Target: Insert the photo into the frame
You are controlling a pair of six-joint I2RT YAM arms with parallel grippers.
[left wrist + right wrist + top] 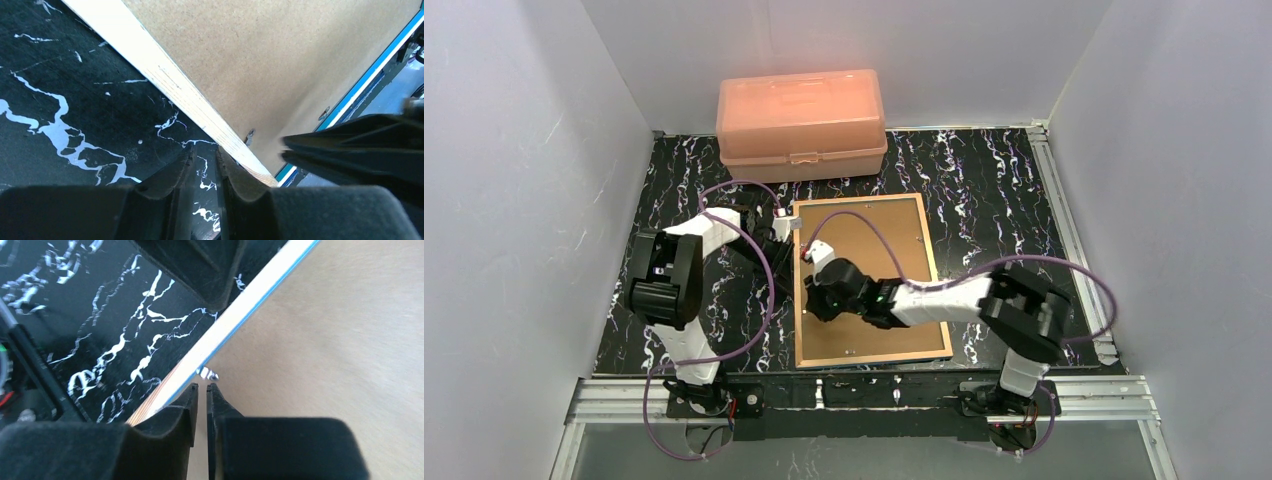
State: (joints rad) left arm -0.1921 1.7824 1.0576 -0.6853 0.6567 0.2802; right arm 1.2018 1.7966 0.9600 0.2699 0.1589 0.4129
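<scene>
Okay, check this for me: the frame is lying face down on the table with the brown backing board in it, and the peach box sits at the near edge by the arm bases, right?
Not quite. The peach box sits at the far edge, against the back wall, not by the arm bases; the top external view shows it. The frame does lie face down on the table with the brown backing board in it.

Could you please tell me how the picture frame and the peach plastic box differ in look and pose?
The frame lies flat and thin, back up, its brown backing board showing inside a light wood rim; the peach plastic box stands tall and bulky with its lid shut. The frame sits mid-table; the box sits at the far edge by the back wall. Both are rectangular and rest on the black marbled table.
</scene>
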